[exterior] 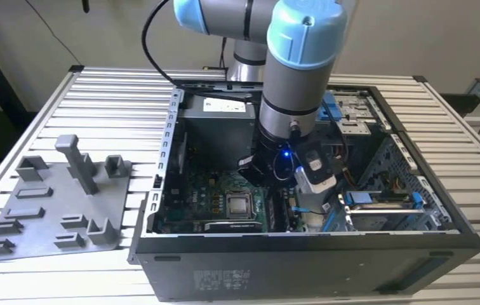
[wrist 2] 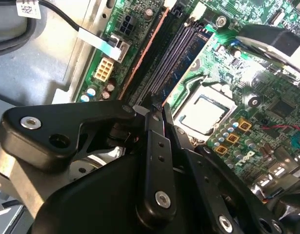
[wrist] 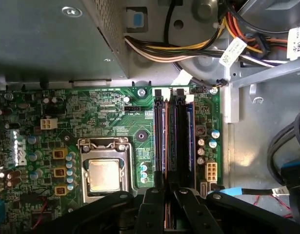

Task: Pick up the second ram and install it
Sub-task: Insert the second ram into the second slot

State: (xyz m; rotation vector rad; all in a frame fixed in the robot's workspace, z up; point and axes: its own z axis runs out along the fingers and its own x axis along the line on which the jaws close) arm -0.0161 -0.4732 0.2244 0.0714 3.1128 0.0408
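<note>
Black gripper (wrist: 167,204) seemingly pinches second ram (wrist: 168,217) over slots (wrist: 174,141).

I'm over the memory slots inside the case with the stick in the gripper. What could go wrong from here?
1. The second ram appears as a thin edge between the fingers of the gripper, above several close, parallel memory slots. If it is slightly off line, it could land on a slot wall or in the wrong slot.
2. Capacitors and a white connector stand right beside the slots, and the broad finger links might clip them.
</note>
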